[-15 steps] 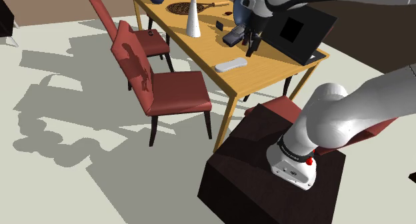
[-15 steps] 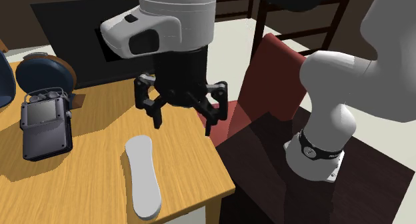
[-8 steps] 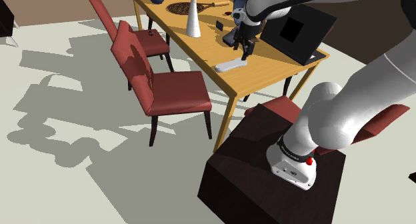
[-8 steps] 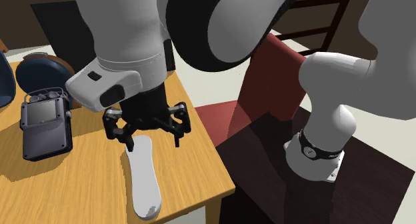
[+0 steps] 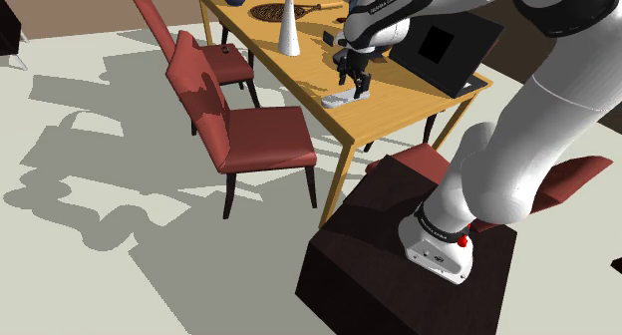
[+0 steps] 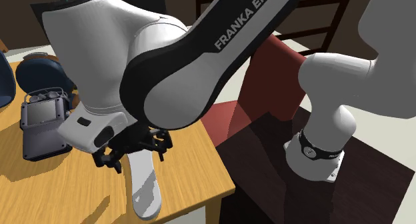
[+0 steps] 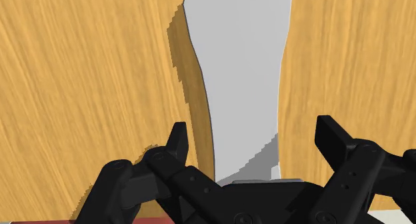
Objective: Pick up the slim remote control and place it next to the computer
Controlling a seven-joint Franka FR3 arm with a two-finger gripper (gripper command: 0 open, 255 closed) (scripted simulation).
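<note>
2 fingers (image 7: pixel 177 146) of gripper (image 7: pixel 253 133) spread, lowered within 1 s from just beside computer (image 5: pixel 449 44) to straddle pale remote (image 7: pixel 240 69), flat near computer on table (image 7: pixel 80 89). Grasp position not yet reached; further lowering due next.

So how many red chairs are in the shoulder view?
3. The near chair and far chair line the table's side on that view's left; the third chair sits by the stand, partly hidden. Others may be hidden.
</note>
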